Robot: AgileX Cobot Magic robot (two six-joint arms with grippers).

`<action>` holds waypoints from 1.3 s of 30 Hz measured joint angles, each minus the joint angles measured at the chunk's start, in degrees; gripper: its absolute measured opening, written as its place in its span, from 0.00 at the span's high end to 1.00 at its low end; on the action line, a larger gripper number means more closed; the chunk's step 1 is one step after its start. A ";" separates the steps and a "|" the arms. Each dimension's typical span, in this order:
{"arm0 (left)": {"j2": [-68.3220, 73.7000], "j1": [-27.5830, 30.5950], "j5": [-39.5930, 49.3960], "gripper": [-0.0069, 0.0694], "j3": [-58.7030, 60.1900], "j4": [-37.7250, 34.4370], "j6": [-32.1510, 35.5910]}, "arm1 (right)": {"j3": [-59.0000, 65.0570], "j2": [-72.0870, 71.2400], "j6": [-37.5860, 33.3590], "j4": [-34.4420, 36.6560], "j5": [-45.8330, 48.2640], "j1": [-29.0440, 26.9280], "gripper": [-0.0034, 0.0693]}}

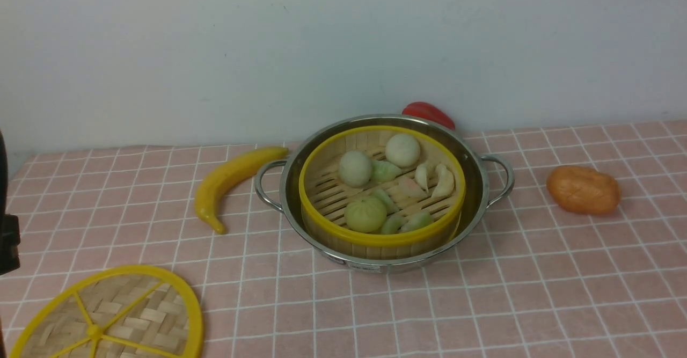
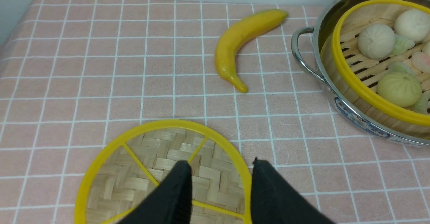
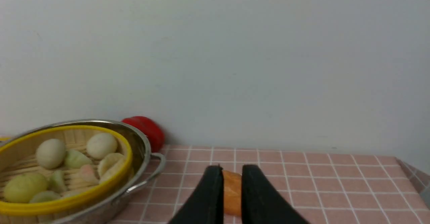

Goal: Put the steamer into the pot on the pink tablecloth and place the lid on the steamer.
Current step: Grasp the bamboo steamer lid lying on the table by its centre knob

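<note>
The steamer (image 1: 375,238), a yellow-rimmed bamboo basket with toy buns and dumplings, sits inside the steel pot (image 1: 475,197) on the pink tablecloth (image 1: 483,304). The lid (image 1: 123,315), a flat woven disc with yellow spokes, lies on the cloth at the near left, apart from the pot. In the left wrist view my left gripper (image 2: 220,162) hangs open above the lid (image 2: 161,150), one finger inside its rim and one outside it. My right gripper (image 3: 231,167) is right of the pot (image 3: 141,146), its fingers a little apart and holding nothing. It is out of the front view.
A yellow toy banana (image 1: 231,178) lies just left of the pot's handle. An orange bread-like toy (image 1: 584,189) rests on the cloth to the pot's right. A red pepper (image 1: 428,114) sits behind the pot against the pale wall.
</note>
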 joint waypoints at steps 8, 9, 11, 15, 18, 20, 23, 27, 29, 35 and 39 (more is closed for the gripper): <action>0.00 0.00 0.00 0.59 0.00 0.00 0.00 | 8.80 -5.32 0.14 2.42 -1.81 -1.63 0.78; 0.00 0.00 0.00 0.59 0.00 0.00 0.00 | 9.62 -5.32 0.32 2.79 -2.06 -1.63 0.77; 0.00 0.00 0.00 0.59 0.00 0.00 0.00 | 11.77 -5.32 0.97 3.43 -2.61 -1.63 0.77; 0.00 0.00 0.00 0.59 0.00 0.00 0.00 | 15.12 -5.32 1.52 3.58 -3.04 -1.63 0.76; 0.00 0.00 0.00 0.59 0.00 0.00 0.00 | 15.49 -5.32 1.58 3.26 -3.47 -1.63 0.74; 0.00 0.00 0.00 0.59 0.00 0.00 0.00 | 15.74 -5.32 1.58 3.01 -3.94 -1.63 0.74; 0.00 0.00 0.00 0.59 0.00 0.00 0.00 | 16.98 -5.32 1.53 1.91 -4.42 -1.63 0.72; 0.00 0.00 0.00 0.59 0.00 0.00 0.00 | 18.92 -5.32 1.53 0.44 -5.28 -1.63 0.71; 0.00 0.00 0.00 0.59 0.00 0.00 0.00 | 19.74 -5.32 1.53 0.00 -6.08 -1.63 0.70; 0.00 0.00 0.00 0.59 0.00 0.00 0.00 | 19.81 -5.32 1.53 0.00 -7.73 -1.63 0.69; 0.00 0.00 0.00 0.59 0.00 0.00 0.00 | 19.87 -5.32 0.49 0.68 -7.84 -1.63 0.67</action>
